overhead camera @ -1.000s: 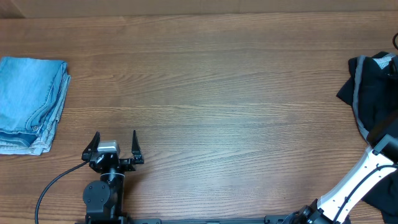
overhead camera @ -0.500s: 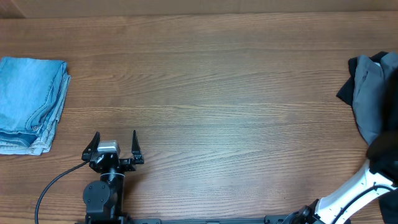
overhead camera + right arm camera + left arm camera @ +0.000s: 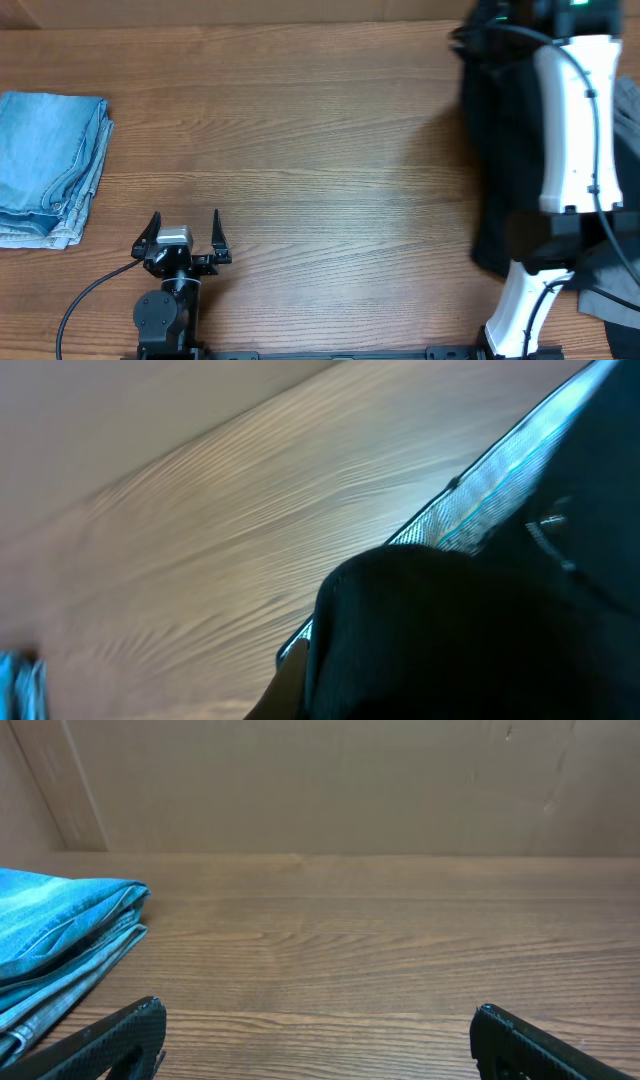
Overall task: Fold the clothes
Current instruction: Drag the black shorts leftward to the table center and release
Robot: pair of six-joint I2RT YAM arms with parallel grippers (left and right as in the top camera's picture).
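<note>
Folded jeans [image 3: 50, 165] lie at the table's [image 3: 330, 150] far left edge. Near them the left gripper [image 3: 185, 215] rests low, fingers apart and empty. At the right, a dark garment [image 3: 500, 150] hangs beside the raised right arm [image 3: 572, 120]. The right gripper is holding the garment.

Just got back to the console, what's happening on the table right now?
The right arm is raised over the right side of the table with a dark garment hanging from it. The left arm sits parked, fingers open, near folded blue jeans.
</note>
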